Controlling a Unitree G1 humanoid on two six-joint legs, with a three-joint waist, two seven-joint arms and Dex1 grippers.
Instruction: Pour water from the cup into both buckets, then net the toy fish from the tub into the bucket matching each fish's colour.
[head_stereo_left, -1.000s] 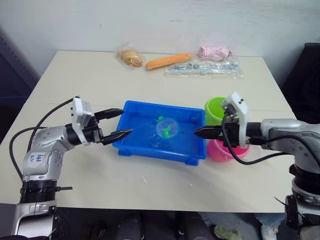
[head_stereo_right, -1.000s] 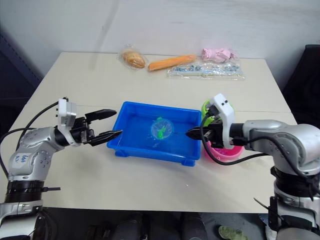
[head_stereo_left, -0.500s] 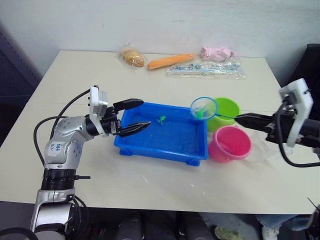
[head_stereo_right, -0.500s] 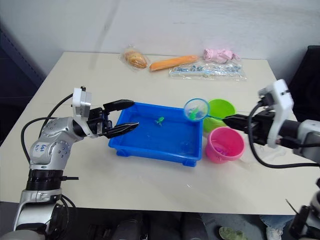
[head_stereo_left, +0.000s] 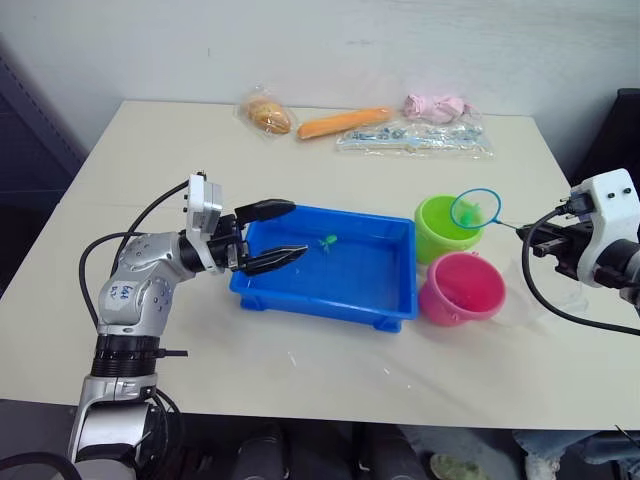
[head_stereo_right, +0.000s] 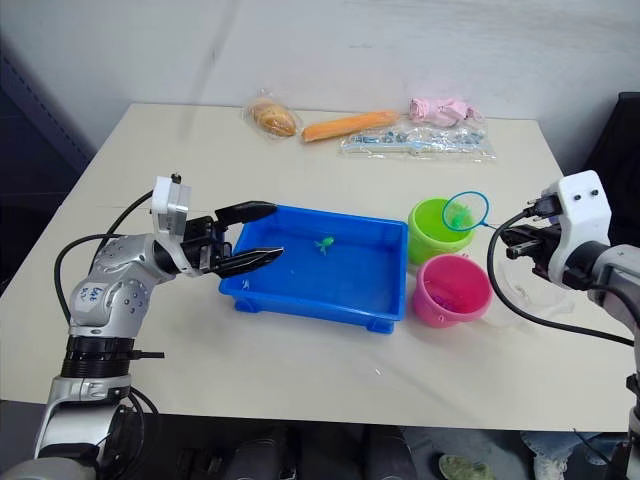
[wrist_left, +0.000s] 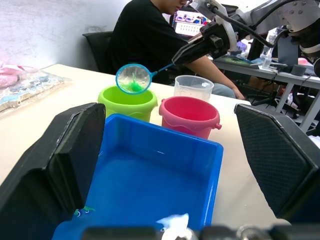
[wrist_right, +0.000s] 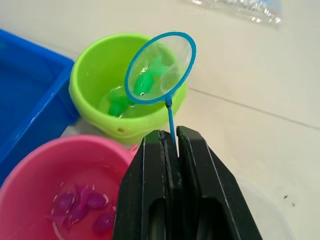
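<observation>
— Now, where is the room?
— Bare table (head_stereo_left: 300, 380) in front of the tub (head_stereo_left: 330, 275); left gripper (head_stereo_left: 277, 231) spread wide over its near-left rim.
— And the net (wrist_right: 160, 67)?
— Clamped by its handle in the right gripper (wrist_right: 170, 142), hoop above the green bucket (wrist_right: 107, 95) with a green fish (wrist_right: 143, 82) inside. Pink bucket (wrist_right: 70, 190) just beside.

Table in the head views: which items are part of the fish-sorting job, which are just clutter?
In the job:
- blue tub, one green fish left in it
- net holding a green fish, in right gripper
- green bucket
- pink bucket
- clear cup

Lying about:
- bagged bread
- carrot
- pink bag
- clear packet
</observation>
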